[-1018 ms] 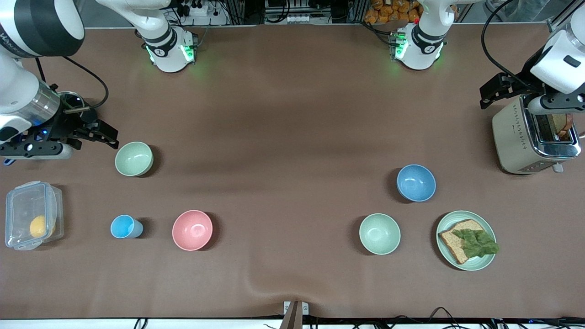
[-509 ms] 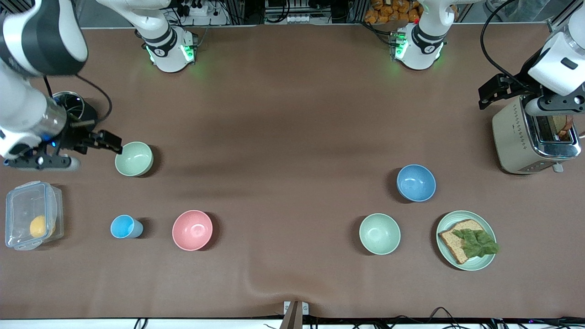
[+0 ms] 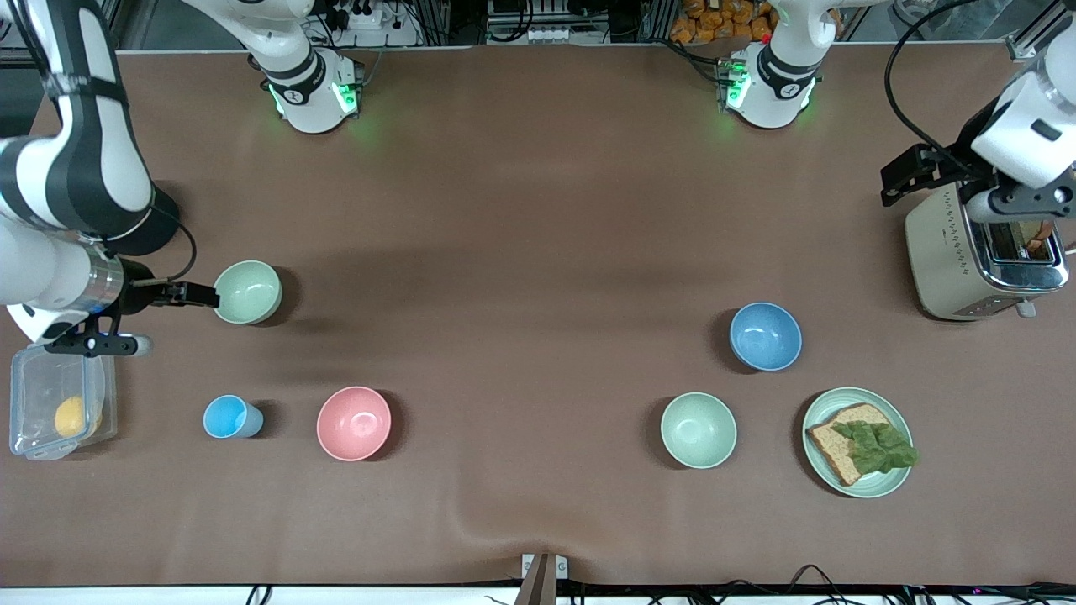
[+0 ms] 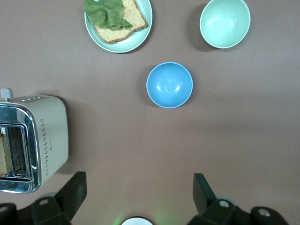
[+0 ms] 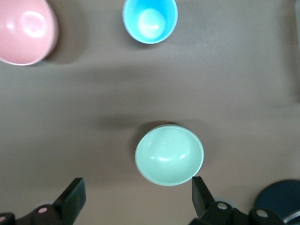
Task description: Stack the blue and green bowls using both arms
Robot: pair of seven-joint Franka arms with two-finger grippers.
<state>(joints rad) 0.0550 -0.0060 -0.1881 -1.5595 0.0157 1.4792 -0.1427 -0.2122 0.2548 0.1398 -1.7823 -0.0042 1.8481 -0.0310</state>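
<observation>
— Brown matting covers the table (image 3: 521,252) from end to end. Where do the task's bowls sit?

— Toward the left arm's end, the blue bowl (image 3: 765,336) stands upright on the mat. A green bowl (image 3: 698,429) lies at about seven o'clock from it in the front view, nearer the front camera, the two apart. A look-alike green bowl (image 3: 246,291) stands toward the right arm's end (which of the two is meant I cannot tell).

— And the grippers?

— The right gripper (image 3: 195,295) hangs just beside that second green bowl, at its nine o'clock in the front view. Its fingers (image 5: 72,197) are spread wide and hold nothing; in the right wrist view the bowl (image 5: 169,156) shows between them, untouched. The left gripper (image 3: 912,168) hovers above the toaster (image 3: 975,256), fingers (image 4: 75,190) spread equally wide and empty, with the blue bowl (image 4: 169,85) well clear of them in its wrist view.

— What else is on the mat?

— A pink bowl (image 3: 354,423) and a light-blue cup (image 3: 231,417) sit nearer the front camera than the right gripper's bowl. A clear lidded box (image 3: 55,403) with something yellow inside lies at that end's edge. A green plate (image 3: 893,484) with bread and a lettuce leaf sits at four o'clock from the blue bowl.
</observation>
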